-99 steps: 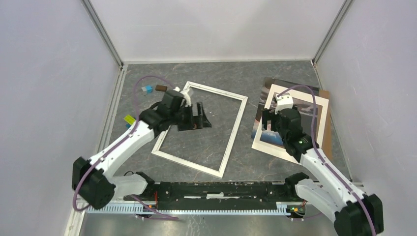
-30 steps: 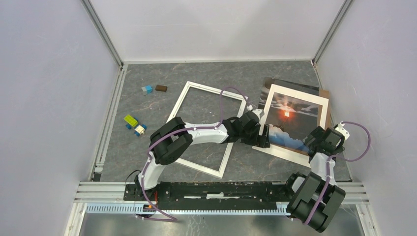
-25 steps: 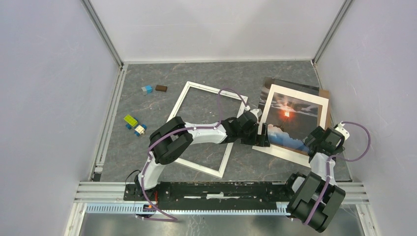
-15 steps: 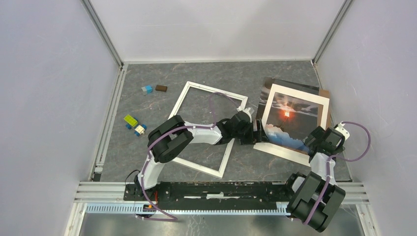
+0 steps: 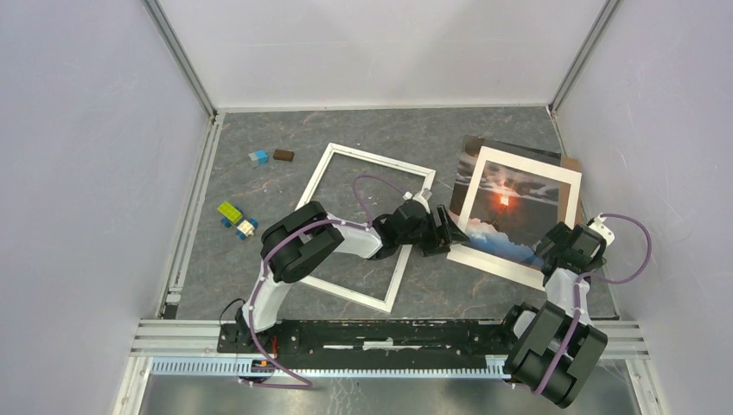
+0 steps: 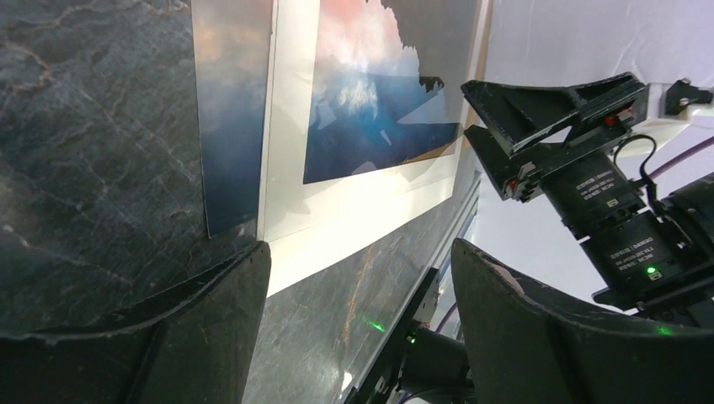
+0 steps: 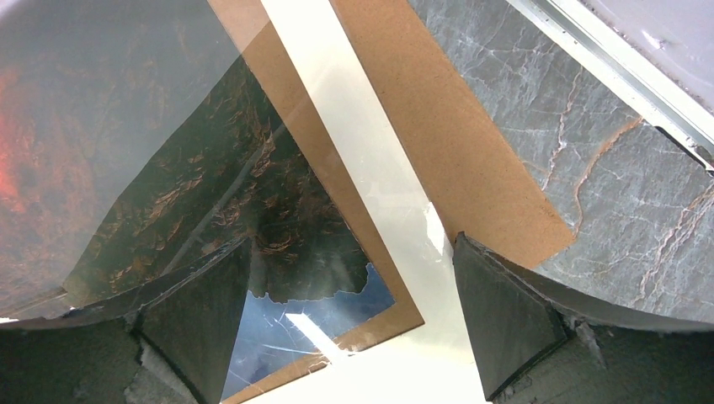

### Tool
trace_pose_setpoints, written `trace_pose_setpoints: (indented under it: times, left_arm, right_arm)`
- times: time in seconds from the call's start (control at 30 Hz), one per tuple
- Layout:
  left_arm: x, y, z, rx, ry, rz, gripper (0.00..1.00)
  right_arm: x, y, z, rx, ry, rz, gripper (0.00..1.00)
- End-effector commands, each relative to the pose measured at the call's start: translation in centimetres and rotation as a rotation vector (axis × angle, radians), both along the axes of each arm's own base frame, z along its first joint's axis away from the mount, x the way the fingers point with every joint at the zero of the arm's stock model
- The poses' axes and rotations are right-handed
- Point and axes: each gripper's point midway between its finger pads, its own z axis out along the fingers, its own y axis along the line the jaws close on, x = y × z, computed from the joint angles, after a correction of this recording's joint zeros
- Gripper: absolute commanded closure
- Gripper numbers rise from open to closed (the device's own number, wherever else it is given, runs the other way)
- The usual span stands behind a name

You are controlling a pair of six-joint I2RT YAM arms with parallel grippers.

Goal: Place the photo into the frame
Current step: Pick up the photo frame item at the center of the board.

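Note:
The photo (image 5: pixel 516 210), an orange-glow landscape with a wide white border, lies at the right, partly over a brown board. The empty white frame (image 5: pixel 320 172) lies tilted in the middle of the table. My left gripper (image 5: pixel 446 232) reaches across the frame's right side and stands open at the photo's near-left corner. In the left wrist view the photo (image 6: pixel 368 101) lies just ahead of my left gripper (image 6: pixel 360 324), with its white corner reaching in between the fingers. My right gripper (image 5: pixel 554 247) is open over the photo's near-right corner. In the right wrist view that white border (image 7: pixel 354 143) runs between the open fingers of my right gripper (image 7: pixel 352 324).
A brown backing board (image 5: pixel 571 164) and a dark sheet (image 5: pixel 464 177) stick out from under the photo. Small coloured blocks (image 5: pixel 258 156) (image 5: pixel 229 211) lie at the left of the table. The right wall stands close behind the photo.
My left gripper has moved down and rightward from over the empty frame to the photo's near-left corner. The photo has shifted slightly. The right arm has moved down to the photo's near-right corner.

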Motion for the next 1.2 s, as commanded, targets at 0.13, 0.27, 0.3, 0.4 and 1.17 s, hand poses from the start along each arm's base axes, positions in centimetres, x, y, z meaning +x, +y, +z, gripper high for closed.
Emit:
trace_pose_setpoints:
  times: [0.13, 0.27, 0.3, 0.4, 1.17]
  left_arm:
    - [1.2, -0.6, 2.5, -0.196, -0.041, 0.055, 0.22]
    - [1.6, -0.5, 3.6, -0.246, -0.082, 0.072, 0.29]
    - [1.7, -0.6, 3.7, -0.252, -0.087, 0.075, 0.3]
    - [1.9, -1.0, 3.9, -0.27, -0.089, 0.077, 0.34]
    - [3.4, -3.1, 2.3, -0.265, -0.051, 0.093, 0.54]
  right_arm:
    - [-0.4, 2.1, -1.8, 0.081, 0.029, 0.054, 0.07]
    - [-0.3, 2.1, -1.8, 0.081, 0.03, 0.058, 0.07]
    - [-0.3, 2.1, -1.8, 0.081, 0.03, 0.059, 0.07]
    - [-0.2, 2.1, -1.8, 0.078, 0.029, 0.062, 0.07]
    - [0.1, 2.4, -1.5, 0.075, 0.016, 0.082, 0.08]
